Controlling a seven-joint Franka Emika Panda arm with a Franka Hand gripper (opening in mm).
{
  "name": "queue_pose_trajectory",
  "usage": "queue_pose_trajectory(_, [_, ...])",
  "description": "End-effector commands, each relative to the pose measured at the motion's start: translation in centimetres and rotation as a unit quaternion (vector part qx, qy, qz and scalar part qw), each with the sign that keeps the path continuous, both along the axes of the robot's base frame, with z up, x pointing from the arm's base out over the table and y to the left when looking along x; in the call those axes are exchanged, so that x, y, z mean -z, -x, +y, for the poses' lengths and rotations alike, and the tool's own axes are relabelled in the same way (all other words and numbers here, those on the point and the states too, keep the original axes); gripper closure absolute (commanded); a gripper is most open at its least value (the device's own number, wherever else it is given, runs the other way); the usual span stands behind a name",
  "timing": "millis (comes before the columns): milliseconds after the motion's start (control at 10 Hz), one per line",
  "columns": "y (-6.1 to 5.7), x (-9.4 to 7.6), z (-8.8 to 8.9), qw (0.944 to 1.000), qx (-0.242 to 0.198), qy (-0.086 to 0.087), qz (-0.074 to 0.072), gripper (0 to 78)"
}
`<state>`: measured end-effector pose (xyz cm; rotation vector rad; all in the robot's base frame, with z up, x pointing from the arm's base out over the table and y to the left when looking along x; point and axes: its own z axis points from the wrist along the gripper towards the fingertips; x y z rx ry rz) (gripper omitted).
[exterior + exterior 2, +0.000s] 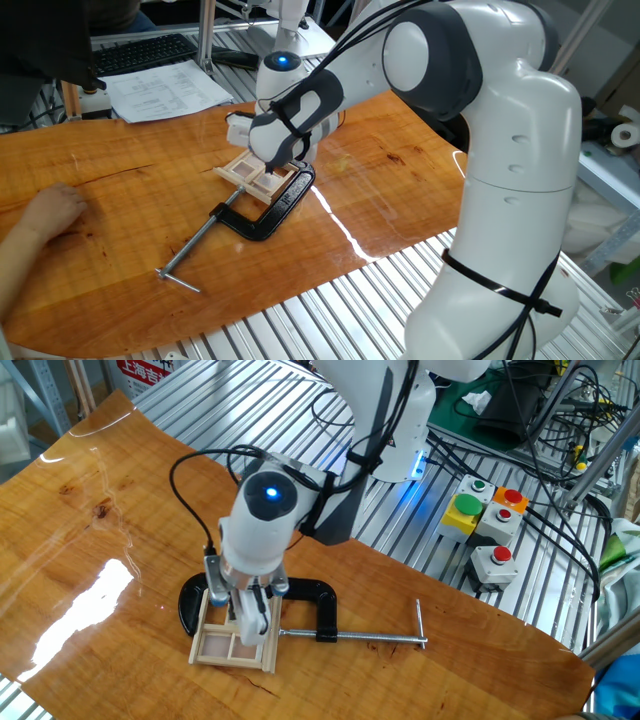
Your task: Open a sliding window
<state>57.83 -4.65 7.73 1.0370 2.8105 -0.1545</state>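
The sliding window (229, 648) is a small light-wood frame with crossbars, lying flat on the table next to the clamp. It also shows in one fixed view (243, 172). My gripper (240, 612) points straight down onto the window's upper right panes, and its fingers (251, 622) touch the wood. The wrist hides the fingertips (268, 172) in one fixed view. I cannot tell whether the jaws are open or closed on a bar.
A black C-clamp (196, 602) with a long steel screw (365, 637) lies against the window; it also shows in one fixed view (262, 212). A person's hand (45, 212) rests on the table's left. Papers (165, 90) and a keyboard lie at the back. A button box (485, 525) stands to the right.
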Motion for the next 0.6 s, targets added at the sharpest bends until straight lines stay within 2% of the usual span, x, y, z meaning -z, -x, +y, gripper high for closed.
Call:
queue_pose_trajectory(100, [-0.7,-0.2,-1.1,1.0,-0.009,0.003,-0.002,77.6])
queue_pose_trajectory(400, [-1.3,0.2,-2.6,0.9998,-0.019,0.005,-0.006,77.6])
queue_pose_trajectory(600, [-1.4,0.4,-2.9,0.9998,-0.019,0.009,-0.007,77.6])
